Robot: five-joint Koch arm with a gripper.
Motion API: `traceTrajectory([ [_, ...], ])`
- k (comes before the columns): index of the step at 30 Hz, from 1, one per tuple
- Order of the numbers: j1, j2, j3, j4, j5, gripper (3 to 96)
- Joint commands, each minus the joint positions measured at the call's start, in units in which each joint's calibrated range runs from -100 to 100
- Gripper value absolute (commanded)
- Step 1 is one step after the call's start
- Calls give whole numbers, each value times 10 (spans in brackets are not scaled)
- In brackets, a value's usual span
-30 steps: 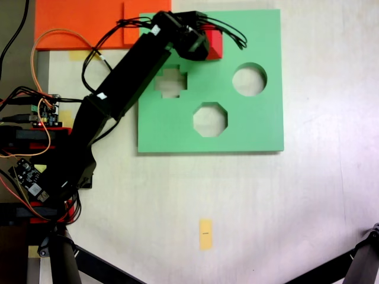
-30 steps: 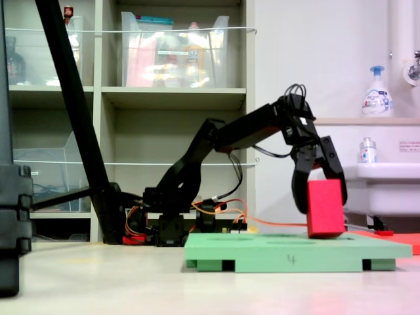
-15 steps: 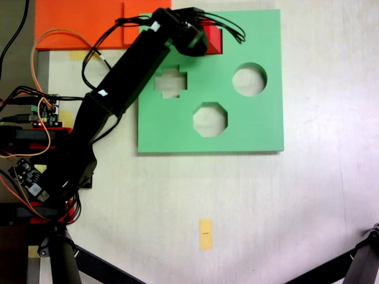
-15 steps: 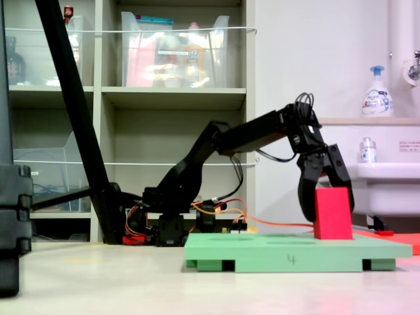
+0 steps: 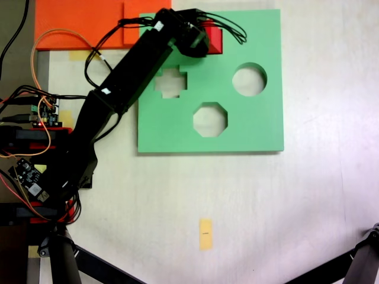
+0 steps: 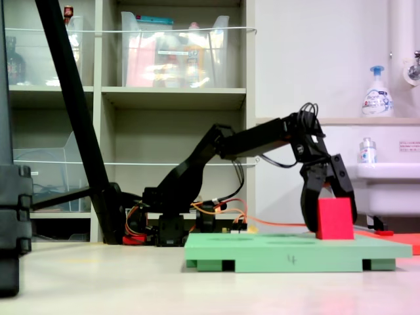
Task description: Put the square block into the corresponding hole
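Block [image 6: 335, 218] sat partly sunk in the hole at the middle of the board's [image 6: 289, 250] far edge, top proud of the surface. Gripper [image 6: 329, 211] jaws straddled it, seemingly clamped. Best move: press straight down, keep faces square, then release.
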Motion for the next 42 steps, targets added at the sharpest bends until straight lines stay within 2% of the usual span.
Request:
traceTrajectory([
  [1, -3, 20, 24, 41, 2, 405],
  [3, -5, 36, 24, 54, 3, 453],
  [7, -8, 52, 24, 59, 12, 612],
  [10, -11, 55, 24, 59, 12, 677],
  [14, -10, 52, 46, 64, 5, 932],
  [15, -10, 41, 49, 64, -1, 959],
  [20, -10, -133, 49, -17, -65, 958],
  [26, -36, -529, 46, -137, -302, 943],
  [29, -95, -686, 45, -137, -363, 844],
  [32, -193, -779, 44, -137, -443, 662],
  [34, -236, -777, 36, -94, -480, 637],
  [36, -256, -841, -84, -4, -536, 624],
  [38, -289, -1008, -384, 212, -574, 608],
  [42, -302, -1267, -1030, 906, -608, 566],
])
